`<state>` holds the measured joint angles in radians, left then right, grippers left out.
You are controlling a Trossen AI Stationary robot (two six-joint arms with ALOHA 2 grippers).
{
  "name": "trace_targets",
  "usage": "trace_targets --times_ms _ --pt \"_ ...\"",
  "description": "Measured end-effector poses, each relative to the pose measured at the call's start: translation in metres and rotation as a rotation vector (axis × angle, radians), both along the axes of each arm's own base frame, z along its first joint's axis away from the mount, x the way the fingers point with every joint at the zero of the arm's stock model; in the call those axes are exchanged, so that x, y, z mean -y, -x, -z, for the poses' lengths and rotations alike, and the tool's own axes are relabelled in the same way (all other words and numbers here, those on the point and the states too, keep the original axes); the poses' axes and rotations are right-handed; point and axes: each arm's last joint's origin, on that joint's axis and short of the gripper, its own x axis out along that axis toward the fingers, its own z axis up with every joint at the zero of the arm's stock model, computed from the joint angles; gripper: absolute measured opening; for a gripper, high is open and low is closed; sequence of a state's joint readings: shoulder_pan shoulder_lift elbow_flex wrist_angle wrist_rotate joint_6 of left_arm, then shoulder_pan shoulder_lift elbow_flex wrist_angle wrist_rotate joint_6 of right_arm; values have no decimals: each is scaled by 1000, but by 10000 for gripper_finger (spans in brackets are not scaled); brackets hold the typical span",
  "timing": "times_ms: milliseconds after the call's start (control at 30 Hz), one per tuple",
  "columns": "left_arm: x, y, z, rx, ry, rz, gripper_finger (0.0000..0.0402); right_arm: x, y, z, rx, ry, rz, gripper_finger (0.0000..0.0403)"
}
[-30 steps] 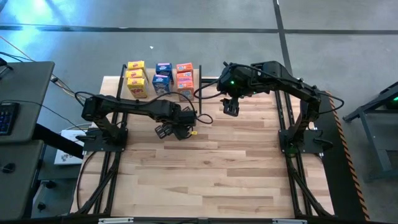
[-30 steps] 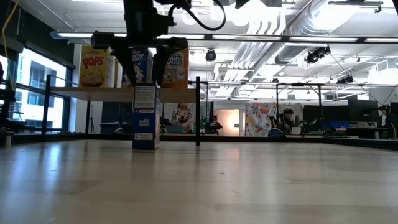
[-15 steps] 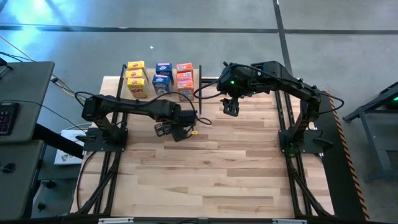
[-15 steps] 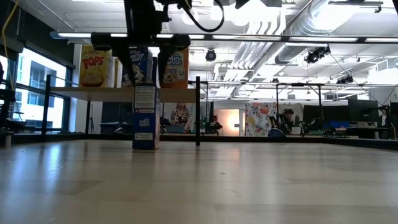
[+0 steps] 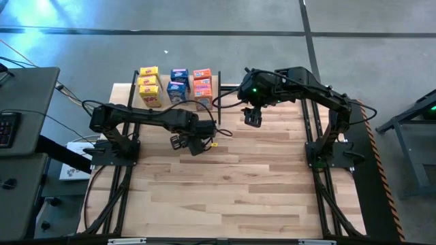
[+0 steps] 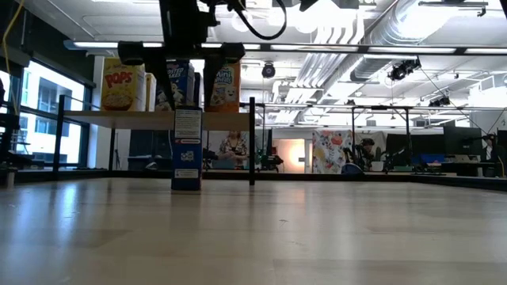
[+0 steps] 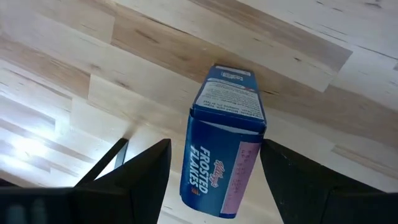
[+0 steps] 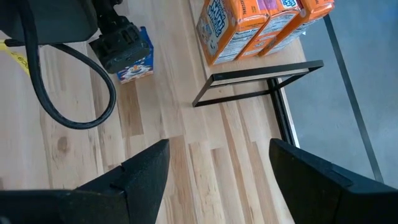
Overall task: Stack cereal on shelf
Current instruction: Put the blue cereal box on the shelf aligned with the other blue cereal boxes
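Tabletop (image 5: 231, 177) light plank wood; blue box (image 7: 224, 140) upright between left end effector (image 7: 214, 180) spread fingers; right end effector (image 8: 217, 180) apart.

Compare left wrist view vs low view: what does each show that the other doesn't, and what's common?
Left wrist only: the Frosted Flakes box seen from above, its top flap and front lettering, standing on the wooden tabletop between the left gripper's open fingers, neither visibly touching it.

Low only: the shelf behind, carrying a Pops box and a Mini-Wheats box, plus the room beyond the table.

Both: the same blue box upright on the table, with the left gripper straddling it from above.
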<state>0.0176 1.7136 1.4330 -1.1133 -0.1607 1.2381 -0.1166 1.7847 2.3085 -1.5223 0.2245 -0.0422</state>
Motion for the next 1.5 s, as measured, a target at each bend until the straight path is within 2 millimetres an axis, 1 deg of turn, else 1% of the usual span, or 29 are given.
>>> trace_targets --times_ms 200,333,567,1067,1167,1300,1500 --pt "-5 -5 9 -27 3 -21 239 0 0 0 0 0 0 268" --pt "-6 -6 9 -6 6 -37 239 0 0 0 0 -4 -2 268" --pt "-12 -5 9 -11 11 -74 239 -1 0 0 3 -30 -18 268" --pt "-11 -5 9 3 46 -162 237 -1 0 0 3 -29 -18 268" --pt "-11 -7 14 -14 50 -186 227 -1 0 0 3 -28 -18 268" --pt "-11 -10 24 -48 50 -204 198 -1 0 0 3 -29 -18 268" --pt "-11 -10 23 -37 52 -236 161 -1 0 0 3 -28 -18 268"
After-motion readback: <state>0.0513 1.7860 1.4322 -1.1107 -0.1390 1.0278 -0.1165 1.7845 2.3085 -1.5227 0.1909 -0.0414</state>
